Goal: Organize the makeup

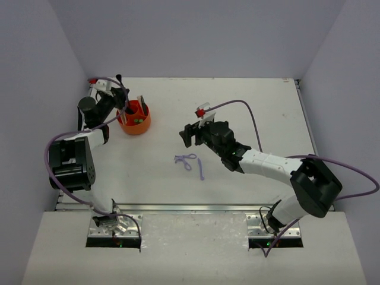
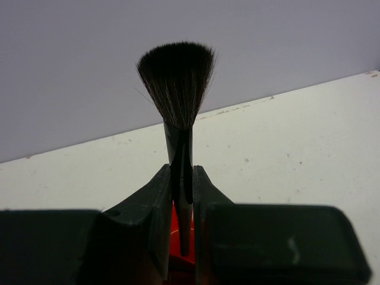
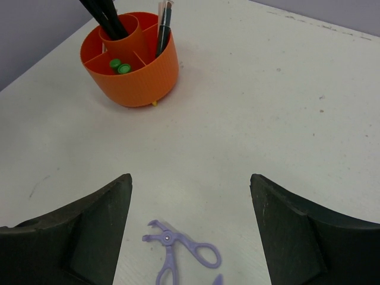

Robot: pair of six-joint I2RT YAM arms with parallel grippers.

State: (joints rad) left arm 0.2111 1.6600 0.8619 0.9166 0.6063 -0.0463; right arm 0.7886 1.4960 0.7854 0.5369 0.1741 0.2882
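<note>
Jaws on left clamp one black brush [image 2: 176,83], while right jaws gape above one lilac tool [image 3: 181,258].

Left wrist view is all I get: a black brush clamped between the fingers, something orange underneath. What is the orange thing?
Observer: A round orange tub. The left gripper holds the brush over it, handle down.
Operator: Anything inside it?
Observer: Yes. There are dark brush handles in the centre cup, two green tubes in one section and slim sticks in another.
Operator: What lies outside it?
Observer: A lilac looped tool and a lilac stick, close to the open right gripper.
</note>
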